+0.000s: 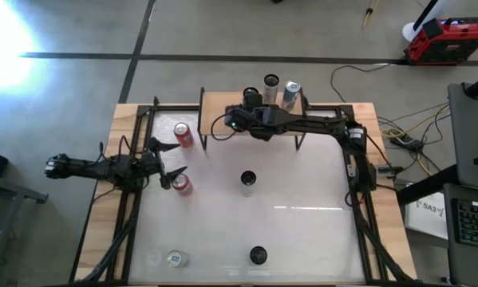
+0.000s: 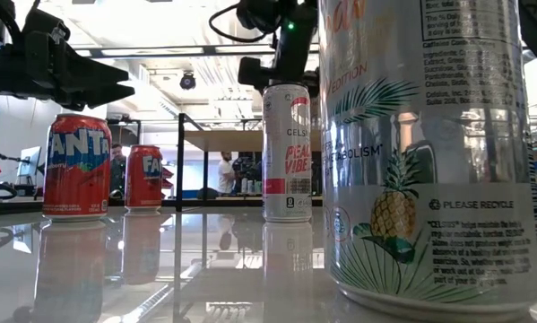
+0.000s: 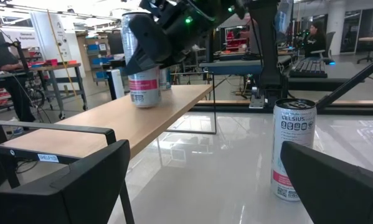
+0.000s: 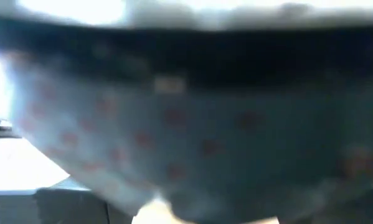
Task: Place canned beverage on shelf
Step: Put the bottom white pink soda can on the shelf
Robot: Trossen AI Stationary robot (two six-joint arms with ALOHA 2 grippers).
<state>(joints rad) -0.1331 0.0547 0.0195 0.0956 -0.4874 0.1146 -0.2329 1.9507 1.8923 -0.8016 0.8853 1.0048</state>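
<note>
While my right hand pinches a silver can standing on the shelf, releasing remains; my left hand waits spread beside two Fanta cans.

I see three cans on the shelf at the tabletop's far edge; two cans stand left of it.

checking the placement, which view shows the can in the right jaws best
Left wrist view: the can stands on the shelf, right gripper around it. The high view hides it under the arm, the right wrist view is a blur, the low view hides it.
</note>
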